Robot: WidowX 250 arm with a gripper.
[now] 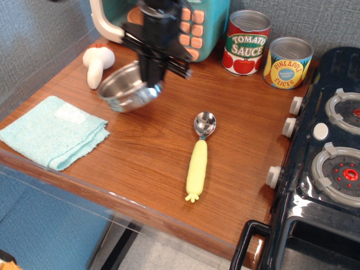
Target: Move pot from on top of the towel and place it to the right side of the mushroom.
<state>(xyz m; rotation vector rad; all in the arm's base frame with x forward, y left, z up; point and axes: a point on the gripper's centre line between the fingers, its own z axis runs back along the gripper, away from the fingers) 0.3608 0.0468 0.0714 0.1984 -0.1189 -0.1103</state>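
My black gripper is shut on the right rim of the small steel pot and holds it tilted above the wooden table, blurred with motion. The pot hangs to the right of the white toy mushroom, which lies near the table's back left. The light teal towel lies bare at the front left edge, with a paler patch on top.
A toy microwave stands at the back behind my arm. A tomato sauce can and a pineapple can stand at the back right. A yellow-handled spoon lies mid-table. A black toy stove fills the right side.
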